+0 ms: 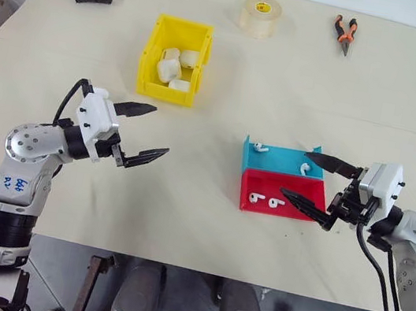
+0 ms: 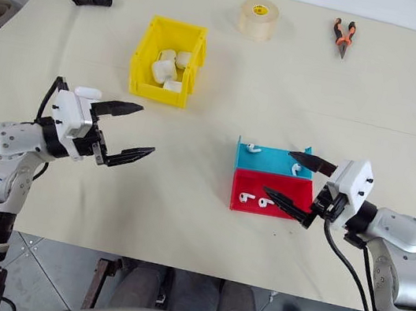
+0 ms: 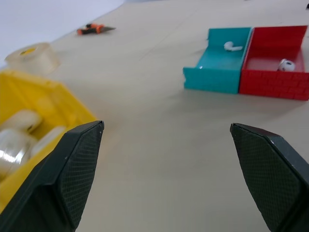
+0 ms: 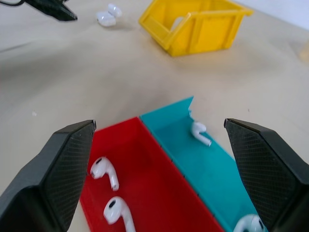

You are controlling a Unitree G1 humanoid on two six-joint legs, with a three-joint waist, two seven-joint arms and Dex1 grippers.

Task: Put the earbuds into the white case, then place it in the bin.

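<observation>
Both grippers, left gripper (image 1: 142, 130) and right gripper (image 1: 309, 180), spread wide and empty; earbuds (image 1: 263, 201) loose in red tray (image 1: 247, 186) and blue tray (image 1: 254, 159), white cases (image 1: 173, 68) already in yellow bin (image 1: 152, 50); risk of tiny glossy buds slipping between broad fingers.

Two black fingers (image 3: 72, 179) rise wide apart with nothing between them, above a pale desk (image 3: 159, 145). Beside one finger stands the yellow bin (image 3: 53, 104), with white cases (image 3: 21, 123) lying inside it. Beyond the bin sits a roll of clear tape (image 3: 31, 57), and farther off lie orange-handled pliers (image 3: 94, 29). Across the desk a blue tray (image 3: 219, 72) and a red tray (image 3: 273, 77) stand touching side by side. One earbud (image 3: 232, 46) lies in the blue tray, another earbud (image 3: 286, 64) in the red.
</observation>
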